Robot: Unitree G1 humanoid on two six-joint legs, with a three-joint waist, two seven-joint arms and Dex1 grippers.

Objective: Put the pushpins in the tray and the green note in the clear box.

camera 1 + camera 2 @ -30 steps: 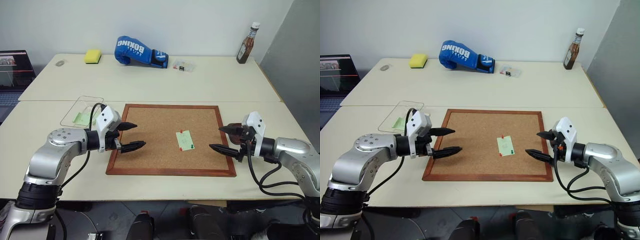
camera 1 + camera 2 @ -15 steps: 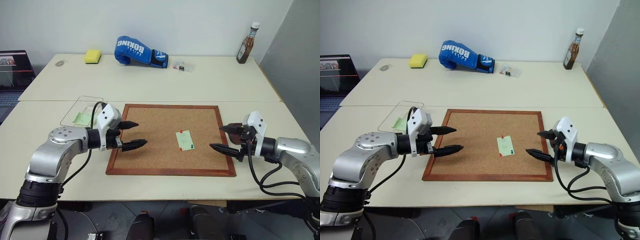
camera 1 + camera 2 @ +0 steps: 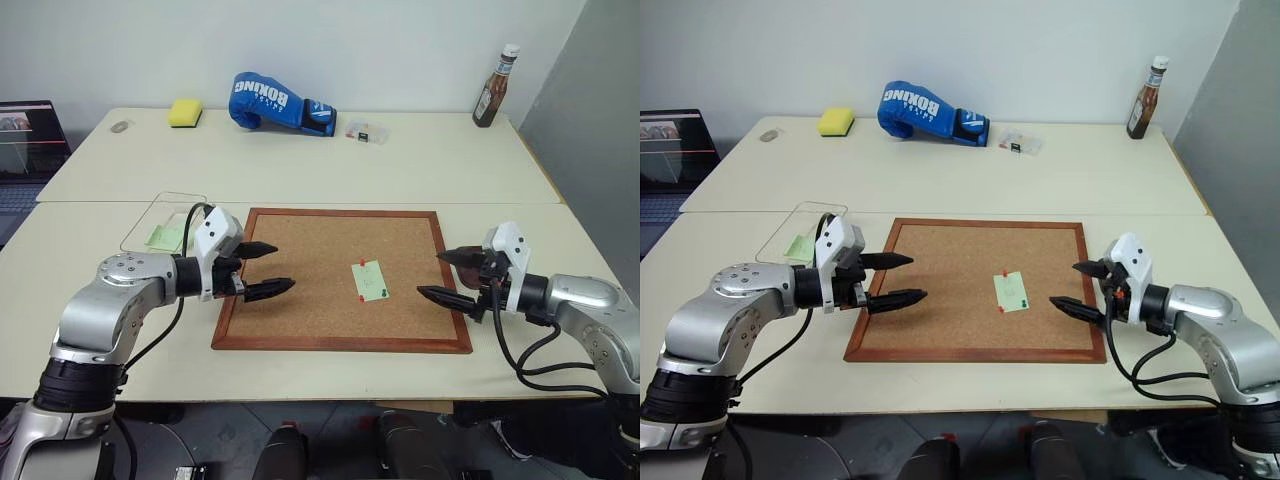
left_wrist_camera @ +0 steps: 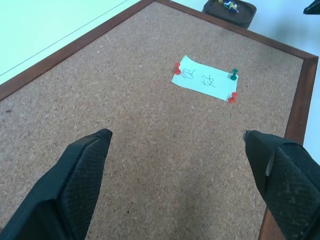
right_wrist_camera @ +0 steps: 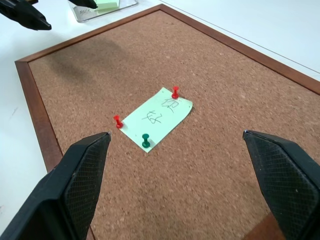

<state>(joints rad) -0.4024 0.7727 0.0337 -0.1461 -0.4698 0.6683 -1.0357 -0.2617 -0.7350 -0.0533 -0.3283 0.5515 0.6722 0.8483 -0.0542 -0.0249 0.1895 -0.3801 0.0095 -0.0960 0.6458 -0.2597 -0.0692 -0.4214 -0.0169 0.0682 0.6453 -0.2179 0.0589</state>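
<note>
Almost nothing has moved since the earlier frames: both arms hover where they were, the left gripper (image 3: 262,268) and right gripper (image 3: 450,274) both spread wide and empty. Nothing looks done yet. The green note (image 5: 156,118) lies pinned near the cork board's (image 3: 300,290) centre by two red pushpins (image 5: 117,121) and a green pin (image 5: 145,140). The clear box (image 3: 160,222) sits at the board's ten o'clock on the tabletop (image 3: 420,170), already holding green slips. The tray (image 4: 230,10) at three o'clock is mostly hidden behind the right gripper.
</note>
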